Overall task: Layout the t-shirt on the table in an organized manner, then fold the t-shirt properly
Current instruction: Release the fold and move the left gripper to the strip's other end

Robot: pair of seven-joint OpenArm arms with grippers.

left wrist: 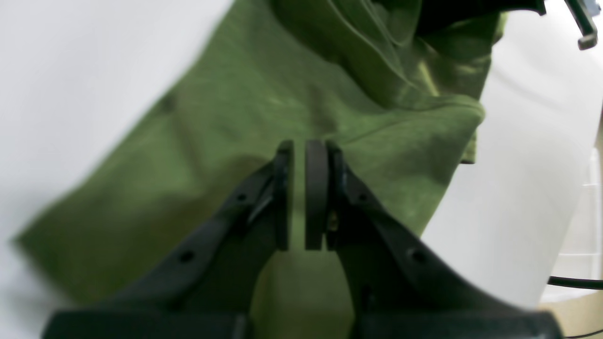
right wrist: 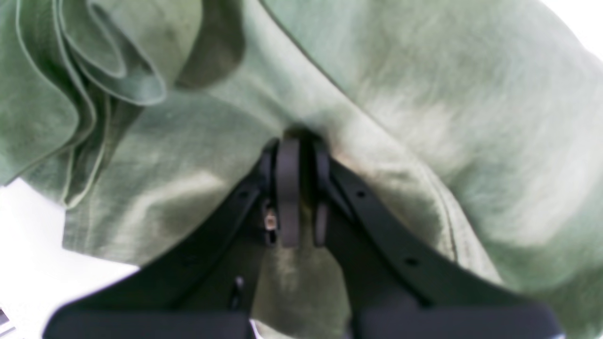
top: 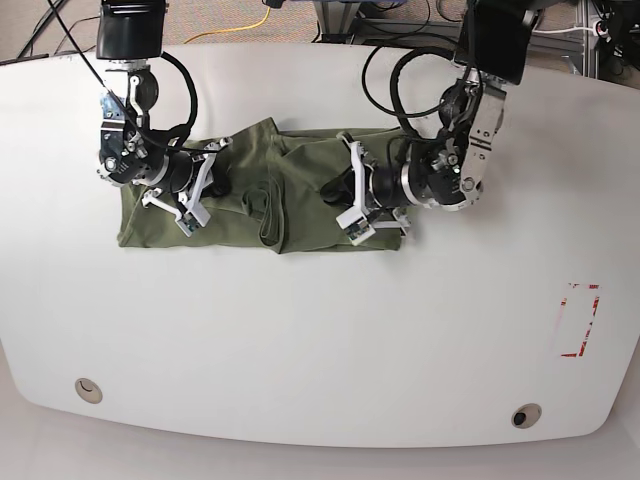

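The right hand (right wrist: 296,155) is clenched on a fold of the t-shirt (top: 300,200). The left hand (left wrist: 304,155) hovers over the cloth, pads nearly closed, gripping nothing. The shirt lies bunched at the white tabletop's (top: 320,340) twelve o'clock side.

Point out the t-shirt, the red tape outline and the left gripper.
t-shirt (top: 300,200), base view, bunched middle cloth.
red tape outline (top: 577,320), base view, tape edge.
left gripper (left wrist: 304,155), left wrist view, between fingertips.
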